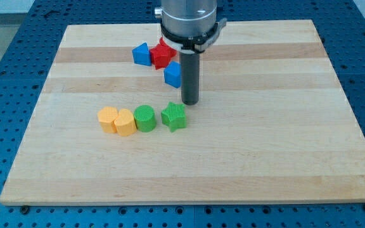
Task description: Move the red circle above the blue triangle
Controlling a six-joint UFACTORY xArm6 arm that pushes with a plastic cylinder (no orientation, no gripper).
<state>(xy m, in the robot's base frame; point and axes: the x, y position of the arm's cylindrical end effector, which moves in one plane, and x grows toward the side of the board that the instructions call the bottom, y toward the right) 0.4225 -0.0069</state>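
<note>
My tip (189, 103) rests on the board just above and to the right of the green star (174, 116). A blue block (172, 74), partly hidden by the rod, sits right at the rod's left side. A red block (162, 57) lies up and to the left of it, touching a second blue block, roughly triangular (142, 54), on its left. More red (164, 43) shows behind it, under the arm; I cannot make out the red shapes.
A row runs left of the green star: a green circle (146, 118) and two yellow blocks (124, 123) (108, 118) touching each other. The wooden board (284, 139) lies on a blue perforated table.
</note>
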